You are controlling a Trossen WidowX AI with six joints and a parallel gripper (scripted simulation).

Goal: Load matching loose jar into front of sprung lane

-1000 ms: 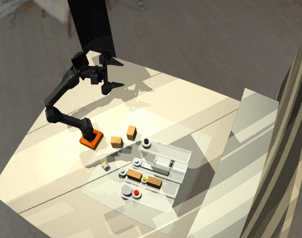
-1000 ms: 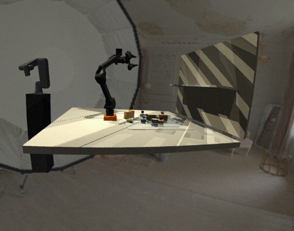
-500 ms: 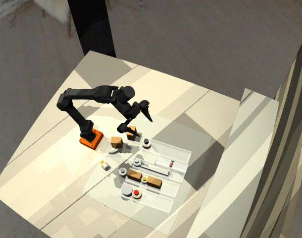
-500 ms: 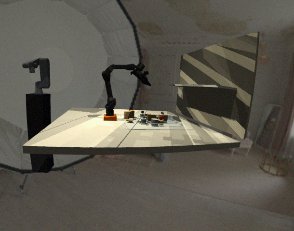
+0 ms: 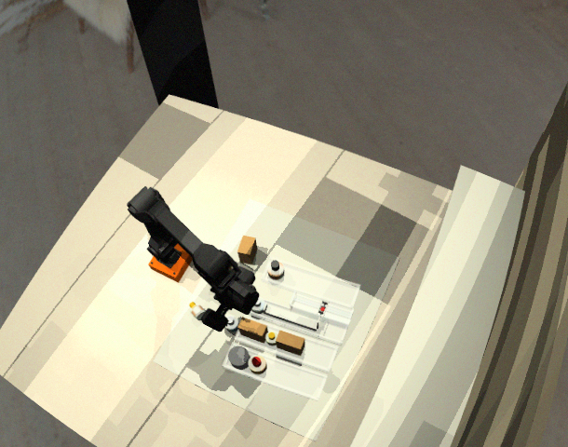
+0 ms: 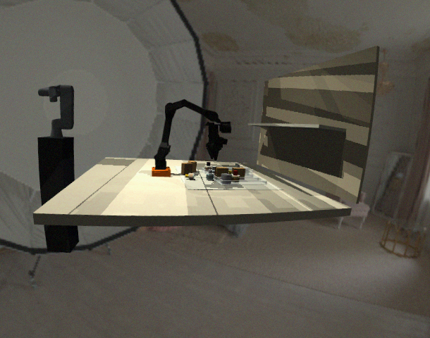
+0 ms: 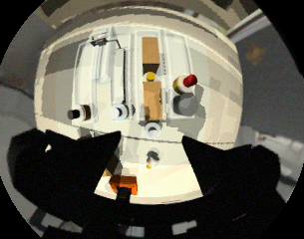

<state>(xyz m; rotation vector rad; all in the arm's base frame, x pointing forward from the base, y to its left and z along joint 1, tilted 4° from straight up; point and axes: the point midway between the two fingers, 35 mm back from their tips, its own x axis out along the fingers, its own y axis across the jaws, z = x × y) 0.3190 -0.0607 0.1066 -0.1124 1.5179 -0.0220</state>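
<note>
My gripper [image 6: 215, 157] [image 7: 152, 136] is open and empty, pointing down high above the front of the lanes. The sprung lane [image 7: 124, 75] has a long dark bar along one side. A jar with a pale grey-blue top [image 5: 259, 305] [image 7: 119, 111] stands at its front end. A similar-looking loose jar [image 5: 231, 323] [image 6: 209, 177] [image 7: 152, 130] stands upright in front of the neighbouring lane with brown boxes, and shows between the open fingers in the wrist view. The pusher plate and low front stop are too small to make out.
A yellow-capped jar [image 5: 196, 308] [image 7: 152, 158] lies on its side nearer the arm's base. Brown boxes [image 5: 252, 329] [image 5: 290, 342] flank another yellow-capped jar [image 5: 271, 336]. A grey cylinder [image 5: 237, 357], a red-capped jar [image 5: 257, 363] and a black-capped jar [image 5: 275, 269] stand in outer lanes. A brown box [image 5: 247, 249] stands outside.
</note>
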